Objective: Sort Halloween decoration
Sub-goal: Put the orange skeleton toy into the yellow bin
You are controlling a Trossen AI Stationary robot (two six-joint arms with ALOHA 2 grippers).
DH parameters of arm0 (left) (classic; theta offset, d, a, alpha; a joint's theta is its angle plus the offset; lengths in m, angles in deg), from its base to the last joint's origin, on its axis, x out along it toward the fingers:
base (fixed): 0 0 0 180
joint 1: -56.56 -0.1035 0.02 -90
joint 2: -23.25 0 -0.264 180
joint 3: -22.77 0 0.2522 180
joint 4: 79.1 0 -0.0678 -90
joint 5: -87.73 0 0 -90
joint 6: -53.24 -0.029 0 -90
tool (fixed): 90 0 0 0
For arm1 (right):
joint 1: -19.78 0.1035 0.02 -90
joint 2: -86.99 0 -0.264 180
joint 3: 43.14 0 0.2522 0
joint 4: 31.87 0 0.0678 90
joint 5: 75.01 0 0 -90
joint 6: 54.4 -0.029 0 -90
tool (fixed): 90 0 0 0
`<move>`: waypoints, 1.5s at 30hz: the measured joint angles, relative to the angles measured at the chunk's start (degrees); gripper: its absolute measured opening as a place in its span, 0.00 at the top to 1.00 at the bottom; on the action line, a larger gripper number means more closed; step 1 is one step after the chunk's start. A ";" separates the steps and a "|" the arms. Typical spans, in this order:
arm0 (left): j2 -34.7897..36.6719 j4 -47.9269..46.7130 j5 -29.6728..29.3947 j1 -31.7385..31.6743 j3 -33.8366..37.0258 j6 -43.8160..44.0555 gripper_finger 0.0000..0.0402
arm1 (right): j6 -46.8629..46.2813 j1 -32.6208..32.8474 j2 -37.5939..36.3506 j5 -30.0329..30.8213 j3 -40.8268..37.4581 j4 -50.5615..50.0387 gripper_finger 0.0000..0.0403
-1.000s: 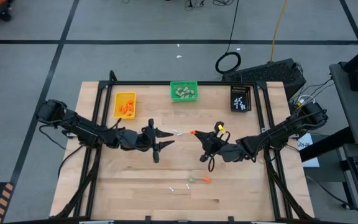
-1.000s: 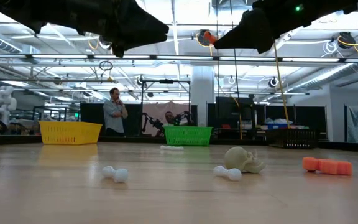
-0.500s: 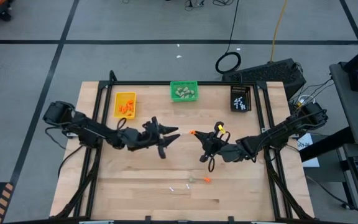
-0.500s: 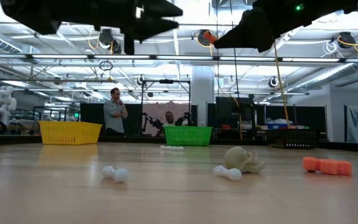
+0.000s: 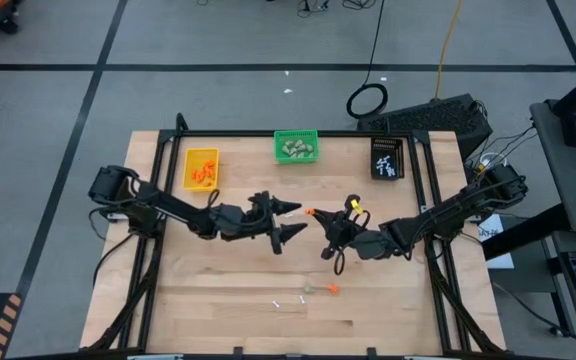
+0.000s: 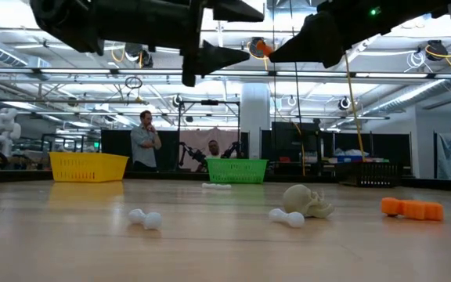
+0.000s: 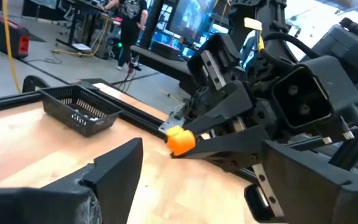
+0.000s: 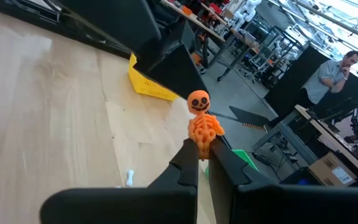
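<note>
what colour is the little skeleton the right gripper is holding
Bright orange; the skeleton in the right gripper shows best in the right wrist view.

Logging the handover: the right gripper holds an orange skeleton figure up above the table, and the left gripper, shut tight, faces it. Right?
One thing is wrong: the left gripper is open, fingers spread, as the high view shows. The right gripper does hold the orange skeleton above the table, facing it.

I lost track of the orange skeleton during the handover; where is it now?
The orange skeleton is above the table's middle in the high view, pinched in the shut right gripper, just right of the open left gripper.
</note>
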 joint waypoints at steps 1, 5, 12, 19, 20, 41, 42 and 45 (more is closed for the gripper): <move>-0.54 -0.02 -0.19 0.09 -0.64 0.01 0.19 | 0.00 -0.01 0.00 0.00 0.00 -0.01 1.00; -2.27 -0.07 -1.72 0.08 -2.23 0.29 0.19 | 0.00 -0.01 0.00 0.02 0.00 -0.24 1.00; -2.60 -1.50 -2.50 -0.46 -2.71 1.87 0.19 | 0.00 -0.30 0.00 0.13 0.00 -0.33 1.00; -2.60 -8.26 -2.69 -1.19 -5.37 1.89 0.25 | -0.23 -0.38 0.00 0.13 0.00 -0.31 1.00; -2.60 -8.31 -2.74 -1.19 -5.65 1.89 0.26 | -0.22 -0.38 0.00 0.11 0.00 -0.29 1.00; -2.58 -9.29 1.26 -3.81 -6.29 1.46 0.52 | -0.55 -0.40 0.00 0.25 0.00 -0.28 1.00; -2.58 -9.33 1.49 -3.80 -6.29 1.44 0.54 | -1.04 -0.43 0.00 0.32 0.00 -0.28 1.00; -2.58 -9.44 1.55 -3.81 -6.29 0.68 0.62 | -1.75 -0.69 0.00 0.39 0.00 -0.28 1.00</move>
